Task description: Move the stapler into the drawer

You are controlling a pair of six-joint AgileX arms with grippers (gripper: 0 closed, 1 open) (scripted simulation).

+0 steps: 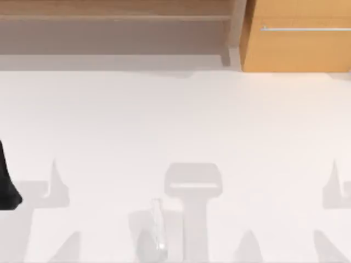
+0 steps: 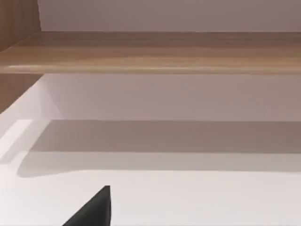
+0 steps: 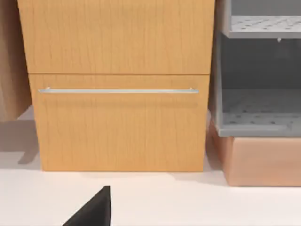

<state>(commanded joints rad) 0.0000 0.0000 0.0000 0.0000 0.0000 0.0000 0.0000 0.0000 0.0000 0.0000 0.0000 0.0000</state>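
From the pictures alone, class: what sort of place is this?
Probably a simulated office or workshop tabletop: a white table with a wooden shelf, a closed drawer with a silver handle, and a pale stapler near the front edge.

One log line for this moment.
stapler on table, near edge | drawer shut | left arm at left edge | nothing held
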